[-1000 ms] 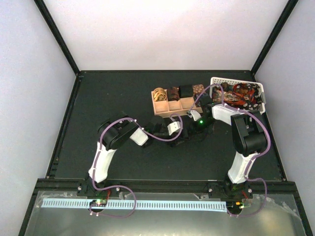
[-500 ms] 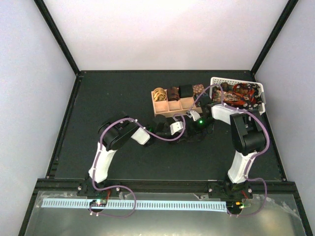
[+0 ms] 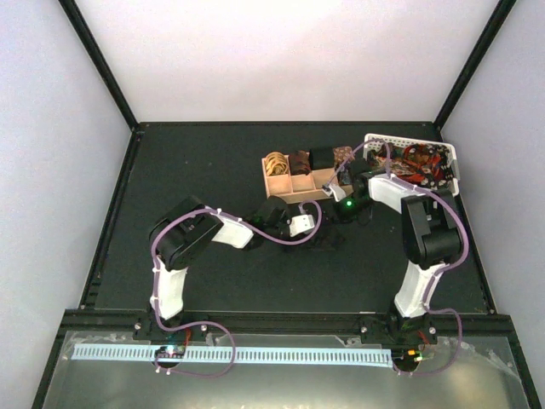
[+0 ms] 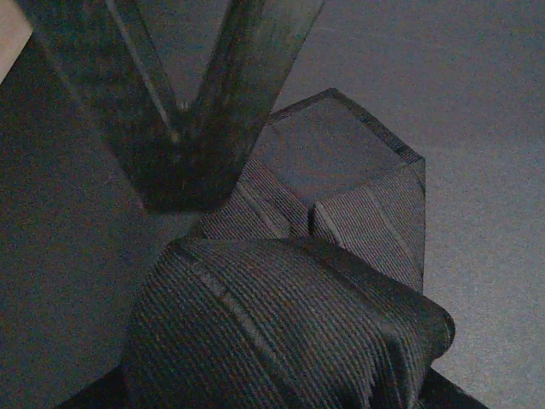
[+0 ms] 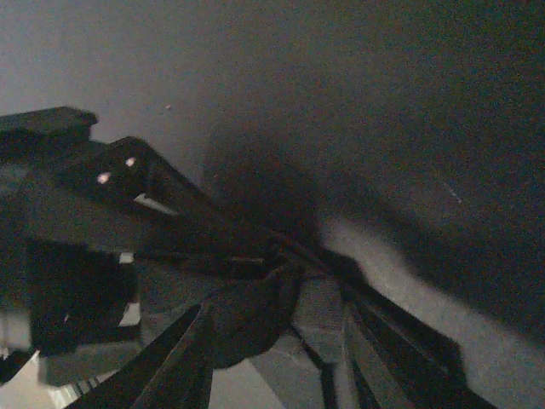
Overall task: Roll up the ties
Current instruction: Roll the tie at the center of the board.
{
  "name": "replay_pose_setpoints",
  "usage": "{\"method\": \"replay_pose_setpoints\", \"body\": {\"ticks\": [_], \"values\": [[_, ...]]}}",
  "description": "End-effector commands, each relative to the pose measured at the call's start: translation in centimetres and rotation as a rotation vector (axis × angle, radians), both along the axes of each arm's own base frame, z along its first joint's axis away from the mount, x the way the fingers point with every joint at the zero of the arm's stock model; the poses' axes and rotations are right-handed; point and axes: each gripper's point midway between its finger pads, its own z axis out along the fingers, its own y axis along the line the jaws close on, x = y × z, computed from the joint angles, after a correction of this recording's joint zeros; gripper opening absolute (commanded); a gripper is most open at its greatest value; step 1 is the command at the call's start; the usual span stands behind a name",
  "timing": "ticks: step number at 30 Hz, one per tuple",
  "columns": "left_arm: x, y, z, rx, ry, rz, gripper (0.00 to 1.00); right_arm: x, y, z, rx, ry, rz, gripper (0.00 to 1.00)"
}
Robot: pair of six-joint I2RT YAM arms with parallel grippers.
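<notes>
A tan wooden compartment tray (image 3: 282,190) sits just above the middle of the overhead view on the black table mat (image 3: 196,166). Its back row holds four rolled ties: a gold coil (image 3: 275,162), a brown coil (image 3: 300,159), a black coil (image 3: 322,157) and a patterned brown coil (image 3: 342,154). To the right of the tray, at the mat's upper right, a white perforated basket (image 3: 455,167) holds a heap of loose red and dark ties (image 3: 417,162). The right arm's forearm and purple cable cross in front of the gap between basket and tray.

The tie being worked is a dark ribbed tie (image 4: 289,315). It lies on the mat just below the tray, between the two wrists, and is barely separable from the black mat in the overhead view. In the left wrist view it fills the lower centre, folded over itself into a thick bundle with a flat flap behind it.

The left gripper (image 4: 179,183) is at the bundle's bottom. Its fingers show only at the bottom edge of its view, on either side of the bundle; whether cloth is pinched between them cannot be told. The left arm stretches low from the lower left toward the centre.

The right gripper (image 3: 335,213) reaches leftward from a raised, bent elbow and sits just below the tray. Its own view is too dark to tell how far it is open or what it holds.
</notes>
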Motion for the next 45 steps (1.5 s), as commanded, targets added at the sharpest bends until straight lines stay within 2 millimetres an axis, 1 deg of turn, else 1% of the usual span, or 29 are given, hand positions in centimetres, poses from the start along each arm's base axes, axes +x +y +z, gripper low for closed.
{"method": "replay_pose_setpoints", "body": {"ticks": [1,4,6,10,14,15,16,17,18,23,25,28,29,30,31,34,37,39,45], "values": [[-1.6,2.1,-3.6,0.147,0.074,-0.009,0.42,-1.3,0.6,2.9,0.099,0.001,0.005,0.46],[-1.6,2.1,-3.8,0.161,0.076,-0.014,0.42,-2.1,1.6,3.7,0.157,0.029,0.002,0.46],[-1.6,2.2,-3.9,0.172,0.076,-0.017,0.43,-2.6,2.1,3.5,0.158,0.045,0.01,0.46],[-1.5,2.2,-4.4,0.194,0.08,-0.017,0.44,-3.0,2.2,1.6,0.117,0.086,0.014,0.46],[-1.5,2.2,-4.4,0.194,0.079,-0.015,0.46,-3.2,1.5,-0.1,0.063,0.115,0.012,0.44],[-1.5,2.2,-4.4,0.193,0.079,-0.015,0.46,-3.4,1.5,-0.2,0.062,0.121,0.014,0.41],[-1.4,2.2,-4.4,0.192,0.079,-0.015,0.46,-3.6,1.5,-0.3,0.06,0.126,0.018,0.35],[-1.4,2.1,-4.4,0.192,0.079,-0.014,0.46,-3.7,1.4,-0.4,0.056,0.126,0.023,0.26],[-1.4,2.1,-4.4,0.191,0.078,-0.014,0.47,-3.7,1.2,-0.5,0.043,0.121,0.026,0.2],[-1.2,1.7,-4.0,0.176,0.078,-0.021,0.49,-4.1,0.5,-1.3,-0.006,0.133,0.045,0.02],[-1.1,1.5,-4.0,0.175,0.084,-0.018,0.5,-4.1,0.3,-1.4,-0.013,0.126,0.045,0.01],[-0.8,1.4,-3.3,0.158,0.071,-0.004,0.58,-3.8,0.0,-1.4,-0.026,0.106,0.034,0.01],[-0.5,1.4,-2.8,0.143,0.06,0.006,0.62,-3.7,-0.2,-1.5,-0.036,0.102,0.033,0.01],[-0.6,1.5,-2.4,0.122,0.058,0.01,0.69,-3.7,-0.4,-1.7,-0.048,0.098,0.033,0.01],[-0.6,1.5,-1.7,0.09,0.053,0.009,0.74,-3.6,-0.6,-1.9,-0.061,0.097,0.031,0.01],[-0.8,1.1,0.3,0.003,0.047,-0.008,0.82,-3.7,-1.2,-2.5,-0.097,0.093,0.035,0.01],[-1.3,0.6,2.1,-0.089,0.041,-0.039,0.86,-3.6,-1.9,-2.8,-0.142,0.073,0.036,0.01],[-1.7,0.1,2.9,-0.136,0.037,-0.064,0.88,-3.6,-2.4,-2.9,-0.17,0.054,0.039,0.01],[-1.3,-1.2,3.7,-0.23,0.057,-0.074,0.9,-3.6,-3.2,-3.3,-0.219,0.029,0.047,0.01]]}}
